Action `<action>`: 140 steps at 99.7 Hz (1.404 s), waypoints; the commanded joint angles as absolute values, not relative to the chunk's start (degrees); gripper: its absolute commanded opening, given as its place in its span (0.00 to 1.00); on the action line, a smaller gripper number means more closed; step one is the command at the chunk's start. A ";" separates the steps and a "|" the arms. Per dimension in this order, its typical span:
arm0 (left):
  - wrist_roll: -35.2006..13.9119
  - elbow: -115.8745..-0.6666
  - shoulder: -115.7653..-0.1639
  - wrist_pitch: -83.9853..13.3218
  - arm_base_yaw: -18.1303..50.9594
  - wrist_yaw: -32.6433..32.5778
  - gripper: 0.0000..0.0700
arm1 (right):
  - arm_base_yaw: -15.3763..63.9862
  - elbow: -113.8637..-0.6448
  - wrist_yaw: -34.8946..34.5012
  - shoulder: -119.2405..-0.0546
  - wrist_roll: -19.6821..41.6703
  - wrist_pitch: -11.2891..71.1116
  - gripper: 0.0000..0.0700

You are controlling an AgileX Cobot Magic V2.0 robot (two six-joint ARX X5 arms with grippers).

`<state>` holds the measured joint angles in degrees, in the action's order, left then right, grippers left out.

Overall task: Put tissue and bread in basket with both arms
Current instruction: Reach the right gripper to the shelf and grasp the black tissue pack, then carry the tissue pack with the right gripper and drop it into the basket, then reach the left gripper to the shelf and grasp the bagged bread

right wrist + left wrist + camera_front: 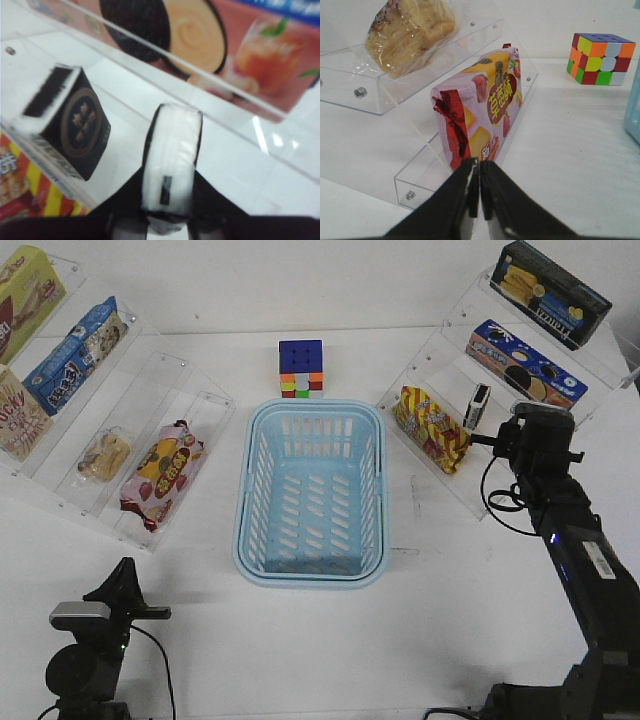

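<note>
So the right gripper (170, 210) has its jaws closed around the tissue (171, 160), pinching the pack edge-on up at the right-hand rack (600, 380), roughly 2 o'clock from the basket (310, 570). The lookalike black pack (479, 405) stands on the shelf just beside it. Left gripper (479, 200) is pressed fully closed with nothing in it, parked low at about 8 o'clock from the basket, nose pointing at the pink strawberry snack bag (485, 112). The bread (410, 32) sits in its clear wrapper on the shelf just above that bag, around 9 o'clock from the basket, untouched. What worries me: the grip on the tissue looks like it's only on the lower end of the pack, so my guess is it could pivot or slip out on the way over, or clip the clear shelf lip (200, 75) right next to it. The left arm could easily grab the strawberry bag instead of the bread since they're neighbours. The basket is empty, so neither item is in yet. The surface (200, 640) is plain white, with a Rubik's cube (301, 368) at 12 o'clock behind the basket, and a blank white backdrop.
</note>
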<state>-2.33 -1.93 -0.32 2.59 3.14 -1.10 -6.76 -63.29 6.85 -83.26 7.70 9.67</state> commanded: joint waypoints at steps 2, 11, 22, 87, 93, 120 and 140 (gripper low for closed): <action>-2.17 -0.80 -0.23 3.33 3.16 -0.86 0.00 | -6.66 -64.62 4.69 -78.24 7.05 9.13 0.00; -2.17 -0.80 -0.23 3.29 3.16 -0.86 0.00 | -6.31 -64.62 -2.81 -72.38 8.45 10.37 0.00; -2.17 -0.80 -0.23 3.09 3.16 -0.86 0.00 | -3.77 -64.62 -15.81 -66.32 10.83 10.96 0.00; -16.38 -1.13 -0.23 3.09 3.16 -0.86 0.00 | 27.00 -64.60 -21.96 -72.58 3.53 13.56 0.57; -20.69 -1.41 -0.23 3.11 3.16 -0.86 0.00 | 26.26 -64.60 -20.01 -70.70 3.64 12.99 0.52; -29.30 -12.43 -1.98 -4.71 3.09 -0.99 0.00 | 18.87 -61.82 -6.55 -59.77 5.08 16.25 0.00; -15.62 -29.12 -15.57 -12.40 3.05 -1.76 0.00 | 18.31 -43.81 -5.48 -45.52 4.93 -0.80 0.00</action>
<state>-24.18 -24.40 -10.39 -11.68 3.11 -1.41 18.22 -49.06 -5.80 -48.84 4.71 5.13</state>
